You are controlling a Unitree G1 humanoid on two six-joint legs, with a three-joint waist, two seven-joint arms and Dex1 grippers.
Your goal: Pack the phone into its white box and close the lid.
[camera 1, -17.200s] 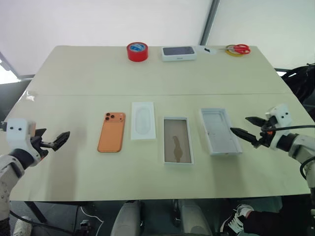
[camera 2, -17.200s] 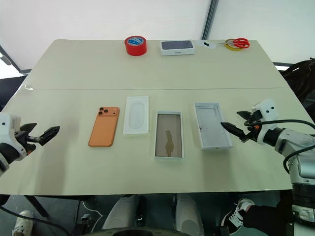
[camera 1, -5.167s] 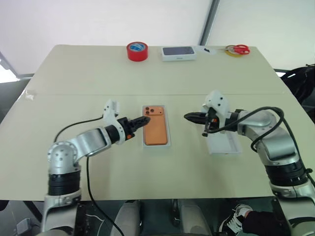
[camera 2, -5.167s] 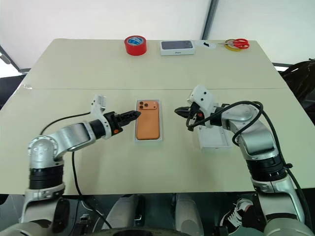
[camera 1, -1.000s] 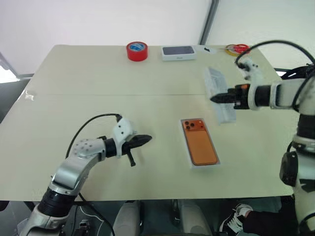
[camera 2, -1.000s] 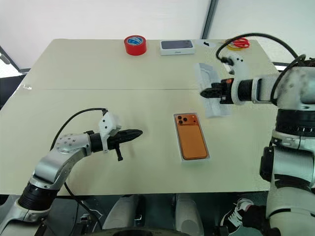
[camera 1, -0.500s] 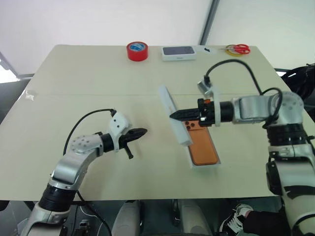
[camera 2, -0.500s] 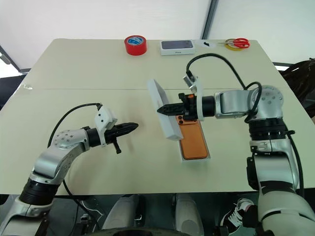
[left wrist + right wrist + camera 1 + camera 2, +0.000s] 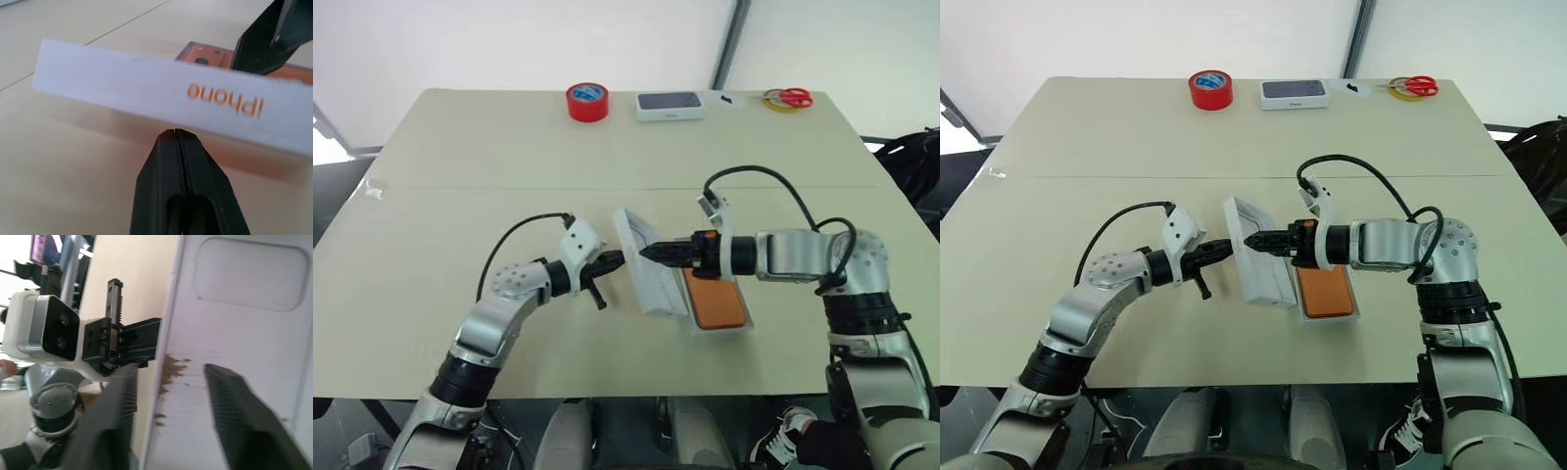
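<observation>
Evidently the lid [image 9: 648,273] stood tilted on the table [image 9: 460,157] beside the box [image 9: 745,323] holding the phone [image 9: 717,304]. The right gripper [image 9: 168,406] had parted around it; the left gripper [image 9: 174,139], pinched together, faced its side. Light, stiff, slick card; edges seemed best gripped.
</observation>
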